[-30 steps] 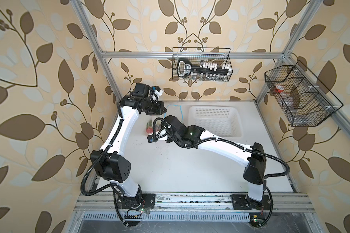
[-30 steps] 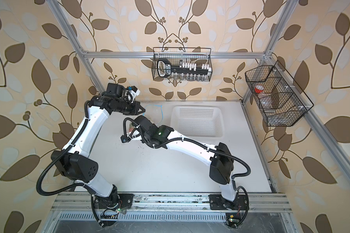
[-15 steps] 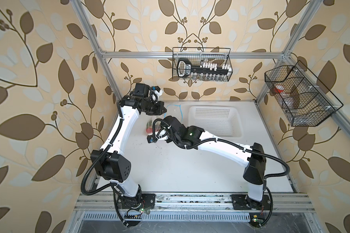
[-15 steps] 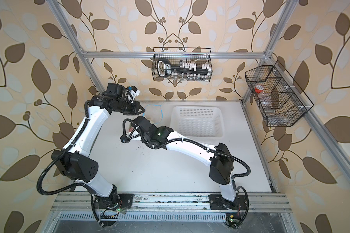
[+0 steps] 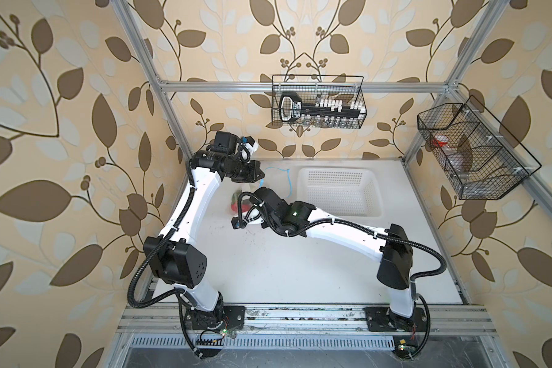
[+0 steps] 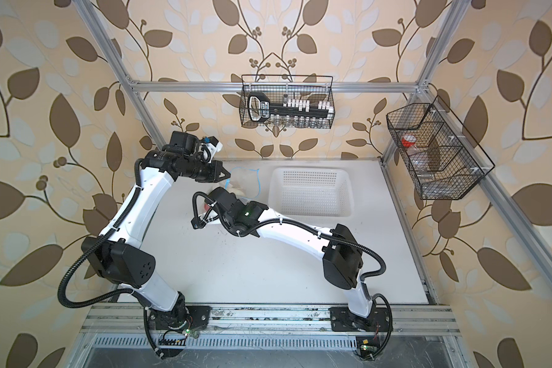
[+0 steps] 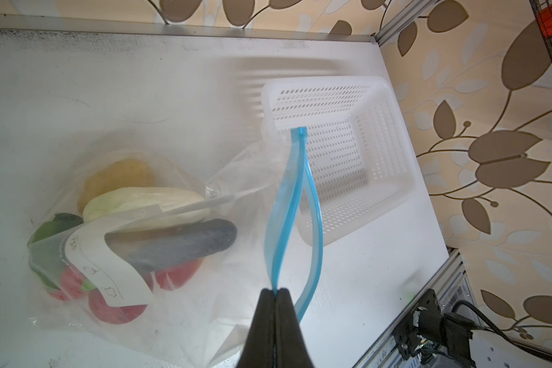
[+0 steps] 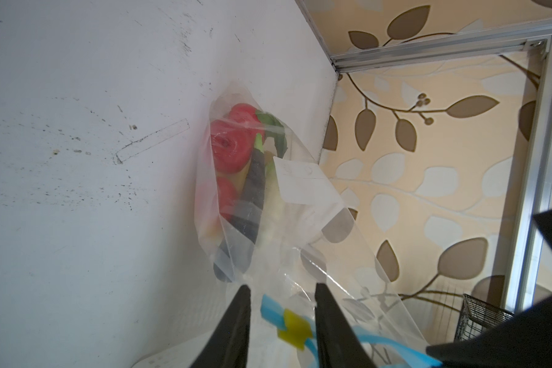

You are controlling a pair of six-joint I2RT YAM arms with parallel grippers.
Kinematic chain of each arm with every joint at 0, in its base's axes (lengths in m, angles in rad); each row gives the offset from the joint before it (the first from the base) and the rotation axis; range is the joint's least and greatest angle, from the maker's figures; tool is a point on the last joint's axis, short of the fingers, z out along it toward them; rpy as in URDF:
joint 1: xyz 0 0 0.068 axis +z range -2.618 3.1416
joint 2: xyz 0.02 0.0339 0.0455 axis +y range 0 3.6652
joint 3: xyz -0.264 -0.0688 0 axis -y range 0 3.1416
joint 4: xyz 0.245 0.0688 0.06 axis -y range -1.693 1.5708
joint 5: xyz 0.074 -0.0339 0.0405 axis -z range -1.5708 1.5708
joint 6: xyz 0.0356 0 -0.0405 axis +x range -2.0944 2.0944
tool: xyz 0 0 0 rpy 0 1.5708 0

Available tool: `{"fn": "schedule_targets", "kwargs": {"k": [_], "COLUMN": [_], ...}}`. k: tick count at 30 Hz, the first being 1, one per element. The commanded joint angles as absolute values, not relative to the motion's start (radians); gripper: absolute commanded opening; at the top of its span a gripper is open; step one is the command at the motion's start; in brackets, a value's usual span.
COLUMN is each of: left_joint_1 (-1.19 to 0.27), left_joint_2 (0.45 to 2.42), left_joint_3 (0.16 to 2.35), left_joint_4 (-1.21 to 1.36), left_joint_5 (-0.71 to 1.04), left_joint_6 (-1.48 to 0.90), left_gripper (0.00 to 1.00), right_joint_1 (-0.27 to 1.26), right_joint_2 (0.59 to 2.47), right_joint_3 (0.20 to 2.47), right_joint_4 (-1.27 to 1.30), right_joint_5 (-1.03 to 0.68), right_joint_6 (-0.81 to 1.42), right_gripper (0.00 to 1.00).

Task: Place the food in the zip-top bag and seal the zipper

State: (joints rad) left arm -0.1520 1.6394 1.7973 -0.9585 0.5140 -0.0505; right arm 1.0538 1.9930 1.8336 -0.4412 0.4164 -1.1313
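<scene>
Clear zip-top bag (image 7: 179, 318) holds the food (image 7: 172, 242); its zipper (image 7: 284, 207) gapes unsealed beyond the left gripper (image 7: 276, 291) clamped on it, yellow tab (image 8: 292, 328) between the parted jaws of the right gripper (image 8: 279, 286).

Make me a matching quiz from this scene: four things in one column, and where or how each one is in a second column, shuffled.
1 left gripper
2 right gripper
3 eggplant
4 basket

A inside the zip-top bag
B jaws apart around the yellow tab
C shut on the zipper
D white and perforated

Pairs: 1-C, 2-B, 3-A, 4-D
</scene>
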Motion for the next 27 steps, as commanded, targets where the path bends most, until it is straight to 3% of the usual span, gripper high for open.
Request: {"fn": "schedule_targets", "kwargs": {"k": [1, 4, 8, 9, 18, 24, 27], "left_joint_1": [-0.161, -0.161, -0.161, -0.163, -0.163, -0.163, -0.162], "left_joint_2": [1.626, 1.626, 1.626, 1.626, 1.608, 1.593, 1.595], "left_joint_3": [1.824, 1.822, 1.820, 1.822, 1.803, 1.786, 1.789], "left_joint_4": [-0.963, -0.965, -0.962, -0.962, -0.950, -0.935, -0.936], "left_joint_5": [0.509, 0.506, 0.511, 0.511, 0.501, 0.457, 0.446], "left_joint_6": [-0.028, -0.026, -0.028, -0.029, -0.022, -0.014, -0.009], "left_gripper": [0.00, 0.00, 0.00, 0.00, 0.01, 0.28, 0.54], "right_joint_1": [1.051, 1.051, 1.048, 1.047, 1.023, 0.999, 0.981], "right_joint_2": [1.991, 1.970, 1.950, 1.948, 1.903, 1.873, 1.864], "right_joint_3": [1.830, 1.814, 1.799, 1.796, 1.808, 1.797, 1.790], "right_joint_4": [-0.448, -0.453, -0.460, -0.461, -0.462, -0.447, -0.435], "right_joint_5": [0.428, 0.425, 0.415, 0.418, 0.296, 0.224, 0.195], "right_joint_6": [-1.140, -1.129, -1.117, -1.117, -1.005, -0.921, -0.881], "right_gripper": [0.35, 0.34, 0.02, 0.00, 0.00, 0.00, 0.00]}}
